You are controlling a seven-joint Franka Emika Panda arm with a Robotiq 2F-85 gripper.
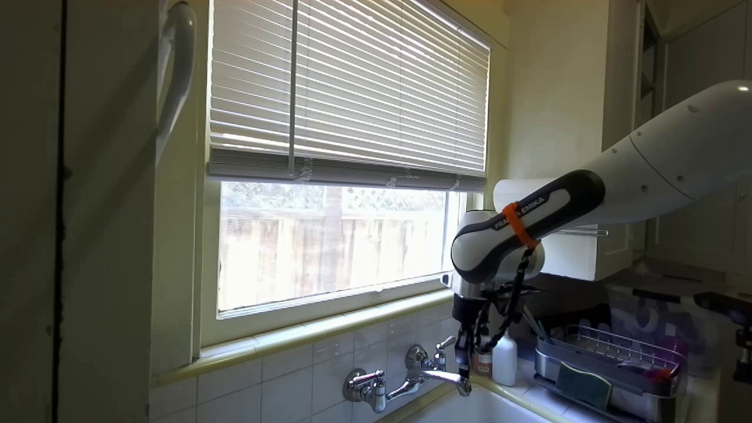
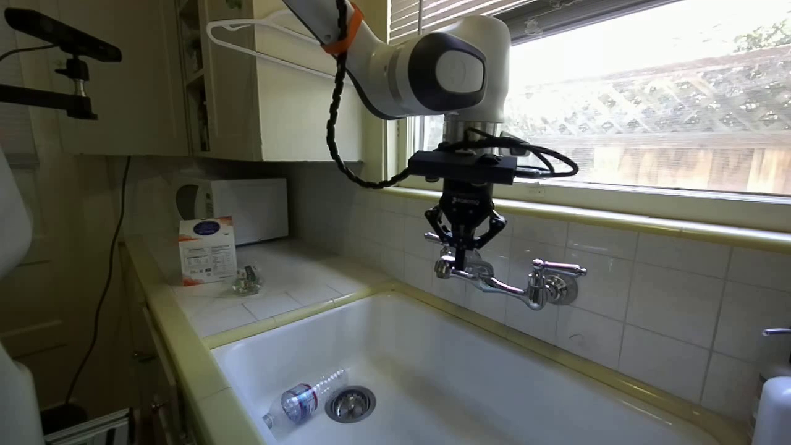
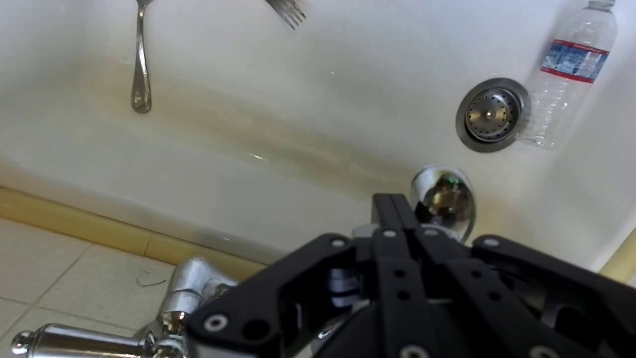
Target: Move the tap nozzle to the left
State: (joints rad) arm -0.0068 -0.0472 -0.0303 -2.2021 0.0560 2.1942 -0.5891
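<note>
The tap nozzle (image 1: 435, 374) is a thin chrome spout reaching out from the two-handled wall faucet over the sink. It also shows in an exterior view (image 2: 494, 284), and its rounded end (image 3: 447, 196) shows in the wrist view. My gripper (image 3: 395, 201) is shut with its two fingertips together and nothing between them. It points down right beside the end of the nozzle, in both exterior views (image 1: 464, 371) (image 2: 460, 262). I cannot tell for sure whether the fingers touch it. The gripper hides the nozzle's middle in the wrist view.
The white sink (image 2: 525, 377) lies below, with a drain (image 2: 350, 403) and a clear plastic bottle (image 2: 300, 400). A fork (image 3: 288, 11) and a utensil handle (image 3: 141, 74) lie in it. The tiled wall (image 2: 661, 309) and faucet handle (image 2: 559, 267) are close. A white bottle (image 1: 504, 359) and dish rack (image 1: 611, 367) stand nearby.
</note>
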